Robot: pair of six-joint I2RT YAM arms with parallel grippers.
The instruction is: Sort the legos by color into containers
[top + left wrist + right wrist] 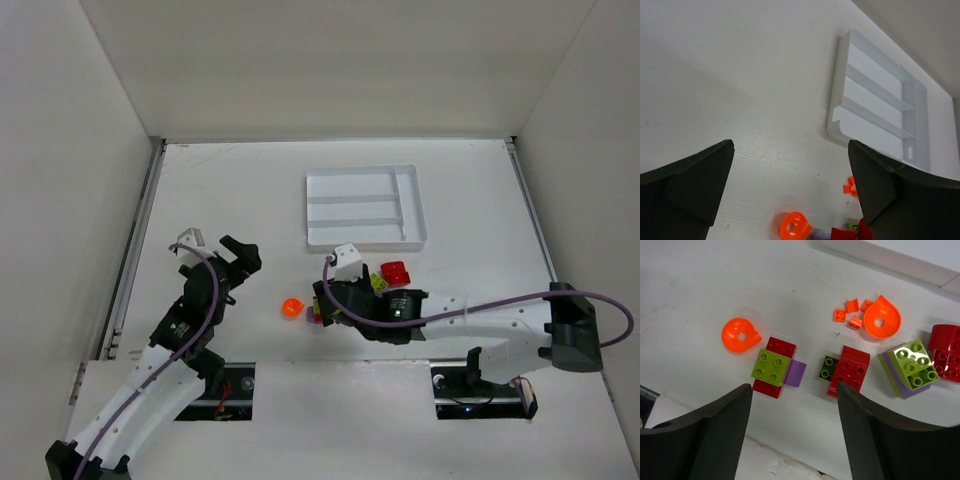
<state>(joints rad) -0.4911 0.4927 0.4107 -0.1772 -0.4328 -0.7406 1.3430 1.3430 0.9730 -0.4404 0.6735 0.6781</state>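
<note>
The white tray (312, 208) lies at the back centre, and its slots (875, 97) show nothing inside. The legos sit in a cluster in front of it: an orange round piece (740, 335), a lime-red-purple stack (774, 366), a red brick joined to a dark green one (849, 369), a lime-on-purple block (907, 367), a red arch (946, 352), a second orange round piece (881, 317) and tiny orange bits (852, 312). My right gripper (793, 390) hovers open above the cluster, holding nothing. My left gripper (790, 145) is open, left of the orange round piece (292, 308).
White walls close in the table on the left, back and right. The table's near edge with the arm bases (225, 385) lies just in front of the cluster. The right arm (500, 315) stretches across the near right of the table.
</note>
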